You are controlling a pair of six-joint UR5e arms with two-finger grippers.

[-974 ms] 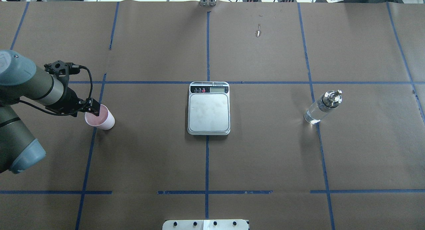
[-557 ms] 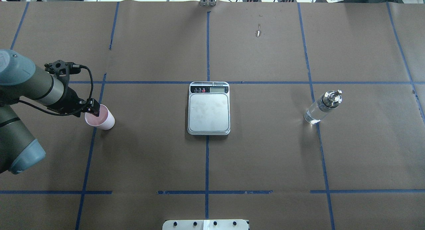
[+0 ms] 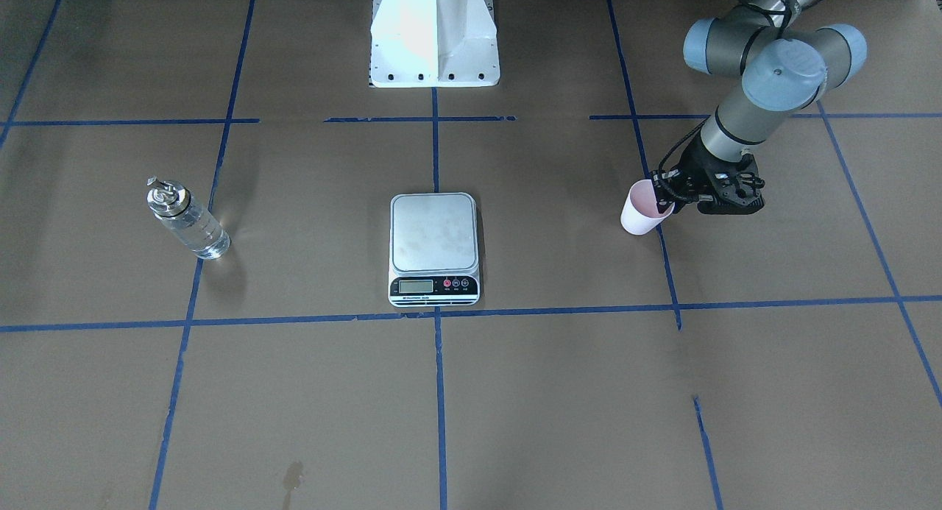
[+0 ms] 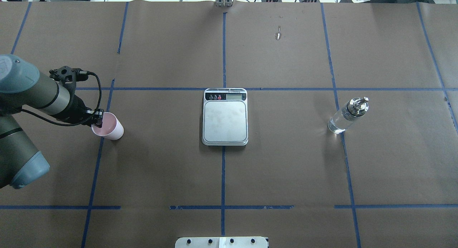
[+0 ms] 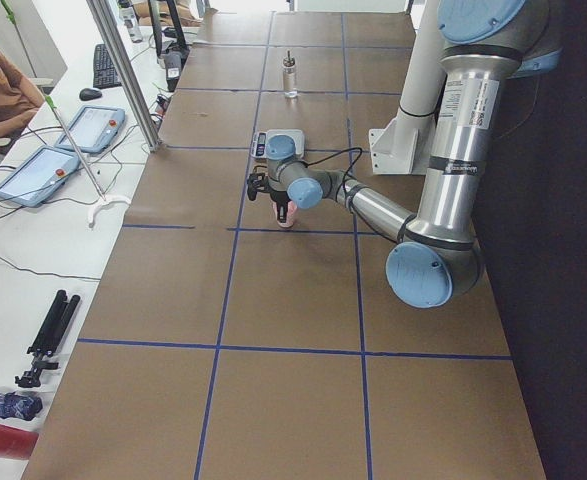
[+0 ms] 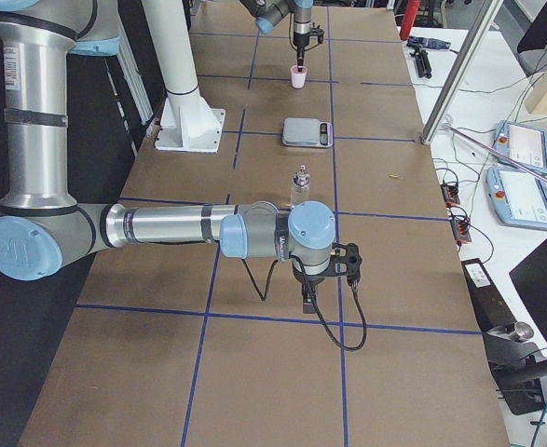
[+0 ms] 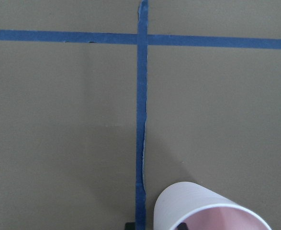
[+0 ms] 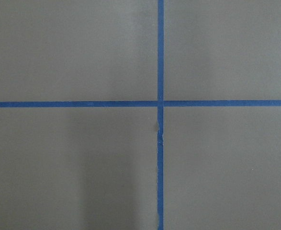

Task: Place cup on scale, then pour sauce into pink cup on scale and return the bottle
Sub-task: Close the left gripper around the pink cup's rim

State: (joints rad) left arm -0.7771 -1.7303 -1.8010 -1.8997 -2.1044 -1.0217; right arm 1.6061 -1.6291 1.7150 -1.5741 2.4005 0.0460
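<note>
The pale pink cup (image 4: pixel 111 129) stands upright on the brown table at the left, also in the front view (image 3: pixel 640 217) and at the bottom of the left wrist view (image 7: pixel 197 203). My left gripper (image 4: pixel 97 121) points down at the cup's rim. One finger is inside the cup and one outside, and they are closing on the wall. The scale (image 4: pixel 225 121) lies bare at the table's middle. The clear glass bottle (image 4: pixel 345 117) with clear liquid stands at the right, untouched. My right gripper (image 6: pixel 307 303) shows only in the right side view, and I cannot tell its state.
Blue tape lines (image 4: pixel 223 169) divide the brown paper into squares. The white robot pedestal (image 3: pixel 434 32) stands at the near edge. Tablets (image 5: pixel 43 170) and cables lie on the white side table beyond the far edge, by a metal post (image 5: pixel 123 70).
The left gripper's fingers have moved closer together at the cup's rim. The cup, scale and bottle have not moved.
</note>
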